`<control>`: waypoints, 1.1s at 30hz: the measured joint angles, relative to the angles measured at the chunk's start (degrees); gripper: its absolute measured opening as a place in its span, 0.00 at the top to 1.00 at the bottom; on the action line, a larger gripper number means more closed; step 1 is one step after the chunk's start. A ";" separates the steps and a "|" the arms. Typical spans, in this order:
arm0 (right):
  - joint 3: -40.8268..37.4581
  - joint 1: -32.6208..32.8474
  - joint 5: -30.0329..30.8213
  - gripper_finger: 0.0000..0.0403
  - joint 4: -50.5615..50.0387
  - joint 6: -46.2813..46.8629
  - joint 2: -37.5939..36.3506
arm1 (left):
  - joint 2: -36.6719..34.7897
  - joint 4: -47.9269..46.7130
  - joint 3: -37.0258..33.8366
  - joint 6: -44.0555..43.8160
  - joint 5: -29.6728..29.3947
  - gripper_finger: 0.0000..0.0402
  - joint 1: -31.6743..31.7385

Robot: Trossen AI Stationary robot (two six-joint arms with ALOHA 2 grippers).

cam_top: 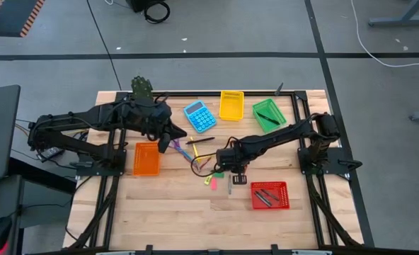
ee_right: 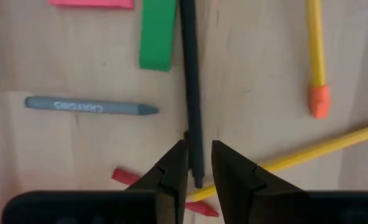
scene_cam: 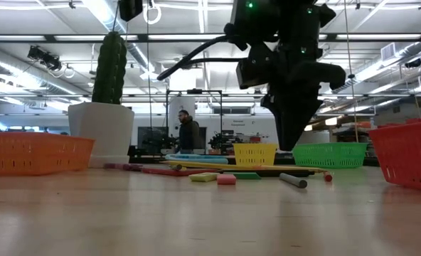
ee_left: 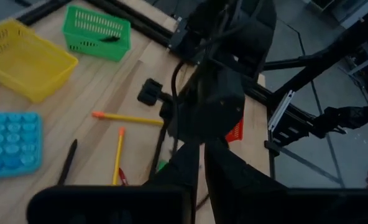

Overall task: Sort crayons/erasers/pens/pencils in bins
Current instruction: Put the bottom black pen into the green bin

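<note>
- A robotics lab or workshop in an open industrial hall.
- Overhead, exposed ducts and strip lights run across a bare ceiling.
- At 12 o'clock beyond the wooden table, a person stands among workstations with monitors.
- Grey concrete floor around the table carries black tape lines and loose cables.

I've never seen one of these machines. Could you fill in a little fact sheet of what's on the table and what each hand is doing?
Right hand: low over the scattered items at mid-table, fingers slightly apart astride a dark pen
Left hand: raised beside the orange bin, nothing visibly held
Loose items: grey crayon, green eraser, yellow pencils
Other bins: yellow, green, red
Extras: blue calculator
</note>
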 joint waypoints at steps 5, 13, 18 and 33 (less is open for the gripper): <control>0.00 1.29 1.17 0.80 -0.23 6.55 0.00 | 0.10 0.44 0.00 5.97 0.00 0.94 0.45; 0.00 1.56 4.37 0.80 -0.67 7.94 0.00 | 0.15 0.47 0.00 6.60 -0.01 0.92 1.03; -2.01 1.32 5.15 0.80 0.75 8.78 -0.02 | 0.15 0.94 0.00 8.82 0.03 0.91 1.03; -5.63 1.36 3.25 0.80 5.00 11.18 -0.02 | 0.15 1.46 0.00 8.83 0.03 0.93 1.03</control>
